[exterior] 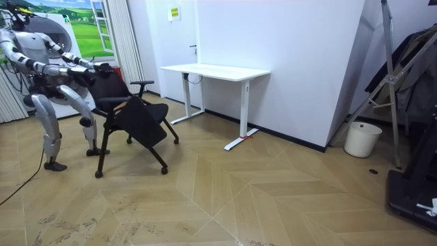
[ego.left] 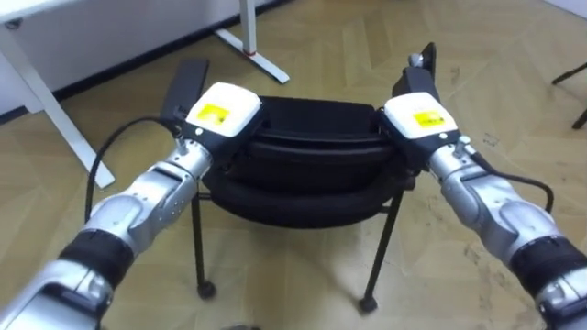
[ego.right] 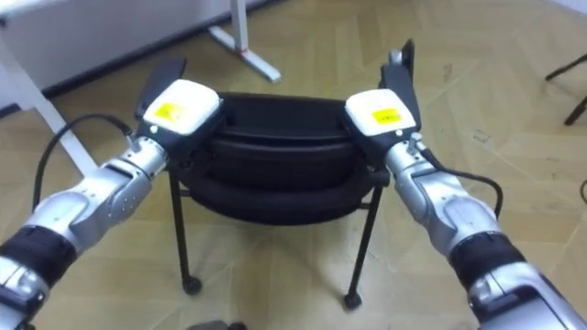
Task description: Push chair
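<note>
Parquet (ego.left: 293, 280) spreads beneath the chair (ego.left: 303, 147). The left hand (ego.left: 220, 112) and right hand (ego.left: 417, 119) rest at its back, fingers hidden, so their grip cannot be told. From the room view's left: chair, desk (exterior: 215, 70), bucket (exterior: 362, 139).

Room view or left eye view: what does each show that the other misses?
Room view: the whole desk, a white bucket, and the robot standing behind the chair. Left eye view: a close look at the left hand and right hand at the chair's back. Both: the chair, the desk's legs, the wood floor.
</note>
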`<state>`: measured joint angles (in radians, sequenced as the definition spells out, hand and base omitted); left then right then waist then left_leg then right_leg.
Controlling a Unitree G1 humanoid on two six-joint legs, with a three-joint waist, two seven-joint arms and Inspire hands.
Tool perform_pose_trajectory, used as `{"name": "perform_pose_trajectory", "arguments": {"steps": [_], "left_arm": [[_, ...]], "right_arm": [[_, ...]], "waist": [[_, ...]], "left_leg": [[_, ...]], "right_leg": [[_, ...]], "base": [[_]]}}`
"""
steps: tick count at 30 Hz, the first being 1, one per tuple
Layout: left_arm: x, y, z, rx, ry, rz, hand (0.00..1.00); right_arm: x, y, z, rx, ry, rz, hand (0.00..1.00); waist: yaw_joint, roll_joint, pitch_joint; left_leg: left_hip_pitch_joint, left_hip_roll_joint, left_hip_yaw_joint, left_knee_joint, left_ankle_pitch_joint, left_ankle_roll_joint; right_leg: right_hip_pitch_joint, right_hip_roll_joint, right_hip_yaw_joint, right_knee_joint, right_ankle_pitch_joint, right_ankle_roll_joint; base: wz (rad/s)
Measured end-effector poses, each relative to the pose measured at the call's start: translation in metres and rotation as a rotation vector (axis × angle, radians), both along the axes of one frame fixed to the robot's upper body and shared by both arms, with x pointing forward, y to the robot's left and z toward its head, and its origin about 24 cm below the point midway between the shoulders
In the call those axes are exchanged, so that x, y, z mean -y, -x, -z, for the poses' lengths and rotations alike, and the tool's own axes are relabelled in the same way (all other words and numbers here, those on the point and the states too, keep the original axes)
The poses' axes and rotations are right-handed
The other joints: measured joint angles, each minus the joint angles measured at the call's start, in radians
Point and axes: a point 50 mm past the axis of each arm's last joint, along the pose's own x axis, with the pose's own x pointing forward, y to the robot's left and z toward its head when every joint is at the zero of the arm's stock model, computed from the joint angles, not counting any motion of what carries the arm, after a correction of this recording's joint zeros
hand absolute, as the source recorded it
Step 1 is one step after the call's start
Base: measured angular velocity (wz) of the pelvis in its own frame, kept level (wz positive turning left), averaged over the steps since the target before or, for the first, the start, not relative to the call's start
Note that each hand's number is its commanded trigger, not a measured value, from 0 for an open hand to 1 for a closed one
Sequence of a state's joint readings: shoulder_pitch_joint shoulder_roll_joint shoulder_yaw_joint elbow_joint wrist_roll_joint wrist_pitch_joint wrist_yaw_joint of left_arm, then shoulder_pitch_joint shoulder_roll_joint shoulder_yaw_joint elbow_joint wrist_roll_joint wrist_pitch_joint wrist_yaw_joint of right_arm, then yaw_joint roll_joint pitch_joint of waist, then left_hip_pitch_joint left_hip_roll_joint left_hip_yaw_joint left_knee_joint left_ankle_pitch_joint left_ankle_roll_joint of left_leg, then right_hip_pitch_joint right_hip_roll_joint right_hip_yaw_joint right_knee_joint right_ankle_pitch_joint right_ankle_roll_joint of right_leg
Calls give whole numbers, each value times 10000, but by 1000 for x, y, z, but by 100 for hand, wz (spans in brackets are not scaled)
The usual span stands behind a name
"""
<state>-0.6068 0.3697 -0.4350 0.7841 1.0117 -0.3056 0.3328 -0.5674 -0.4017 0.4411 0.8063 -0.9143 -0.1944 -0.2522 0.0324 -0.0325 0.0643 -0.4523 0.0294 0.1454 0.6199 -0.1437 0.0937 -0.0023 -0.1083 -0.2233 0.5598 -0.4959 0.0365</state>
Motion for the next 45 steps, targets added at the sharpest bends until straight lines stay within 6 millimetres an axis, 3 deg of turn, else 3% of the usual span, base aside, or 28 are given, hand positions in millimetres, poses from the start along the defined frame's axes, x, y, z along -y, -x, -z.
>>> {"name": "perform_pose_trajectory", "arguments": {"steps": [1,2,3,4,5,6,7,8,9,11,13,17,18,19,20,21,22,25,27,29,33,37,39,40,41,42,44,45], "left_arm": [[0,0,0,8,39,-1,100],[0,-1,-2,53,70,11,100],[1,-3,-5,125,103,-12,100],[1,-3,-5,128,182,-49,100],[2,-3,-3,85,223,-89,100],[1,-2,0,-32,229,-93,100],[-1,-1,2,-87,235,-81,100],[-3,0,5,-86,293,-65,100],[-5,0,6,-18,361,-128,100],[-6,-1,5,178,502,-220,100],[-8,-3,3,310,528,-291,100],[-11,-2,6,436,622,-426,100],[-11,-2,6,492,628,-421,100],[-11,-2,6,514,632,-426,100],[-13,-1,7,606,668,-497,100],[-16,1,9,648,726,-609,100],[-16,1,9,704,764,-627,100],[-19,-2,2,1155,1121,-932,100],[-19,-3,0,1312,1117,-1034,100],[-20,-5,-3,1522,1194,-1158,100],[-20,-6,-11,1943,1254,-1339,100],[-24,-2,-4,1873,1267,-1616,100],[-26,1,3,1659,1288,-1756,100],[-26,3,6,1597,1414,-1829,100],[-25,4,7,1595,1373,-1845,100],[-25,6,12,1557,1394,-1968,100],[-23,11,20,1362,1479,-2082,100],[-22,13,23,1265,1528,-2087,100]], "right_arm": [[0,0,-1,86,7,-5,100],[1,-1,-2,216,22,-4,100],[1,-3,-6,372,87,9,100],[0,-5,-7,426,152,24,100],[-1,-4,-5,425,156,144,100],[-2,-2,-1,316,112,213,100],[-2,-1,2,259,92,221,100],[-4,1,4,253,51,197,100],[-5,1,4,293,-2,176,100],[-7,-1,2,459,-18,164,100],[-8,-2,0,567,-56,185,100],[-13,0,4,620,-147,203,100],[-13,1,4,660,-148,186,100],[-14,0,4,681,-158,172,100],[-16,-1,3,711,-186,122,100],[-18,-2,2,736,-140,67,100],[-18,-3,0,783,-108,44,100],[-23,-14,-15,1063,5,-117,100],[-29,-19,-20,1108,62,-271,100],[-32,-23,-26,1220,89,-350,100],[-34,-27,-34,1420,106,-391,100],[-38,-27,-32,1094,143,-452,100],[-38,-24,-26,798,153,-452,100],[-39,-22,-23,712,117,-475,100],[-39,-22,-21,656,102,-477,100],[-39,-20,-18,512,94,-475,100],[-39,-17,-13,353,107,-484,100],[-37,-16,-11,290,138,-517,100]], "waist": [[5,-42,-27],[40,-179,-88],[153,-231,-66],[232,-207,-45],[335,-149,11],[331,-125,44],[351,-79,87],[382,-66,104],[362,-56,112],[394,93,197],[507,201,271],[529,222,292],[514,196,285],[525,157,272],[590,60,241],[721,4,163],[810,48,149],[1044,67,178],[1038,33,196],[1054,1,214],[1086,-151,207],[1106,-259,221],[1084,-187,244],[1071,-145,246],[1067,-145,244],[1082,-96,246],[1068,4,267],[1034,13,262]], "left_leg": [[12,-82,52,40,-119,58],[64,-316,178,69,-338,170],[103,-523,183,254,-599,306],[113,-546,177,418,-740,361],[284,-594,186,659,-1004,463],[543,-598,179,836,-1276,484],[651,-599,185,905,-1405,482],[779,-592,181,1059,-1634,493],[801,-567,140,1226,-1815,490],[797,-386,-14,1567,-2098,416],[818,-193,-210,1776,-2298,252],[1101,12,-885,1781,-2565,-226],[1147,61,-1091,1781,-2643,-396],[1169,76,-1164,1782,-2681,-492],[1241,134,-1271,1815,-2797,-713],[1302,318,-1365,1862,-2891,-1022],[1311,380,-1391,1882,-2921,-1206],[1319,871,-1662,1703,-2879,-1750],[1314,969,-1650,1590,-2793,-1916],[1306,998,-1654,1409,-2700,-2069],[1273,1166,-1670,1052,-2524,-2292],[1224,1233,-1746,2008,-2451,-2174],[746,1420,-1909,3656,-1952,-1654],[410,1520,-2016,4500,-1476,-1545],[259,1505,-2130,4913,-1197,-1520],[78,1501,-2270,5542,-672,-1474],[46,1418,-2384,6059,-228,-1488],[-47,1114,-2333,6144,-248,-1507]], "right_leg": [[5,-117,36,24,-35,61],[-39,-432,71,224,-109,216],[-334,-708,25,1192,-108,321],[-577,-843,29,1951,9,285],[-1083,-1205,87,3403,580,284],[-1568,-1467,202,4670,1424,285],[-1809,-1565,286,5243,1921,243],[-2417,-1650,516,6324,2737,249],[-3056,-1669,771,7319,2950,218],[-3849,-1624,828,8012,2856,252],[-4406,-1452,832,7680,2672,409],[-4694,-932,580,4280,2465,409],[-4600,-738,581,2806,2546,303],[-4551,-640,601,2095,2658,210],[-4532,-487,640,1296,3052,-5],[-4382,-292,559,1359,3181,-336],[-4353,-201,406,1377,3100,-476],[-4344,56,-218,1636,2722,-1196],[-4374,19,-398,1838,2441,-1360],[-4445,14,-468,1926,2184,-1326],[-4488,33,-806,1942,1861,-1610],[-4227,46,-824,2525,1191,-1645],[-3757,23,-1172,2868,757,-1762],[-3506,26,-1367,3027,567,-1928],[-3414,27,-1405,3141,464,-1975],[-3180,31,-1464,3306,216,-2006],[-2804,-6,-1513,3461,-51,-1970],[-2673,-155,-1507,3590,-238,-1930]], "base": [[-16],[-26],[-36],[-41],[-24],[-13],[-3],[0],[7],[4],[4],[30],[42],[39],[25],[15],[7],[17],[25],[18],[18],[18],[26],[27],[20],[14],[21],[22]]}}
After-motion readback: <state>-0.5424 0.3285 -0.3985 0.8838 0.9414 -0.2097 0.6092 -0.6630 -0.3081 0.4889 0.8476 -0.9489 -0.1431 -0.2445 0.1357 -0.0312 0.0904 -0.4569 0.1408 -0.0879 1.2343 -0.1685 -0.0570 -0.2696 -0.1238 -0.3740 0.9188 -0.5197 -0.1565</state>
